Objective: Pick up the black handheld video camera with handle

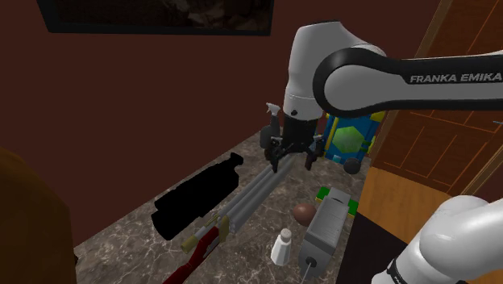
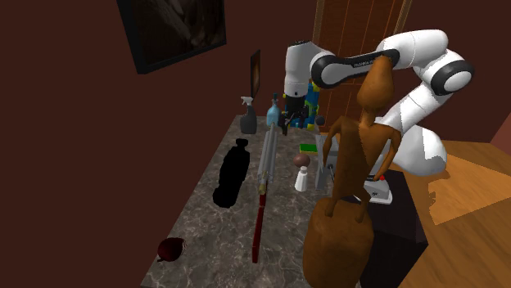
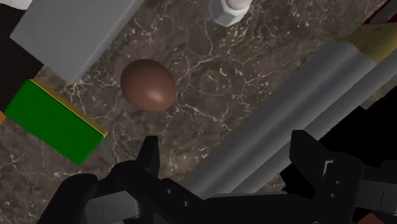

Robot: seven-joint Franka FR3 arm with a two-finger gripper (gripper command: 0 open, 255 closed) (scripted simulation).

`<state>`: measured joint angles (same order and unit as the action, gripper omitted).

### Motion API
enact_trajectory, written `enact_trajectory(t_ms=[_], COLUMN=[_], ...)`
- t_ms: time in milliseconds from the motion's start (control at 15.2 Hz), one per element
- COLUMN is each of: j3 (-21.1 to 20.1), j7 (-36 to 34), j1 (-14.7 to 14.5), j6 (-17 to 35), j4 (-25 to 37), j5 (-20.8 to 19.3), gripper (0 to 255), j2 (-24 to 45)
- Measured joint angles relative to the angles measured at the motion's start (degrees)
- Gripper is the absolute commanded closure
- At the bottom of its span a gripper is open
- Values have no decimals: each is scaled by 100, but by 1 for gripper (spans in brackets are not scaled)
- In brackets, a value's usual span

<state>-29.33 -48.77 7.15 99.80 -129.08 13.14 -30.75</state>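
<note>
Shoulder view: gripper (image 1: 293, 164) hangs released, fingers spread and empty, above the far end of the long grey barrel (image 1: 256, 196). The black video camera (image 1: 197, 198) lies on the marble counter (image 1: 125, 238) just beside the barrel, untouched. A brown egg (image 3: 148, 84) lies on the barrel's opposite side.

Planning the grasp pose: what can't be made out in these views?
Shoulder view: the black video camera is a flat dark shape; its handle cannot be told apart.
Second exterior view: the brown figure in front hides part of the stand.
Wrist view: the grey barrel is cut off by the frame edge and partly covered by the tool.
</note>
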Motion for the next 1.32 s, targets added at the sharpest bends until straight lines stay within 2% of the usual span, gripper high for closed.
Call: enact_trajectory(t_ms=[198,396,594,726,924,1188,1320], j3=[-503,-1015,-1492,-1727,-1801,-1547,-1394], j7=[-959,-1987,-3128,-3918,-5012,-6270,-6647], j1=[249,526,709,728,532,-110,-357], j6=[238,426,546,585,479,211,115], j4=[416,979,1593,2064,2806,4002,4434], j5=[-69,-347,-823,-1297,-1986,-2817,-3032], gripper=[0,0,0,0,0,0,0], j2=[625,1403,2276,2976,3923,5189,5590])
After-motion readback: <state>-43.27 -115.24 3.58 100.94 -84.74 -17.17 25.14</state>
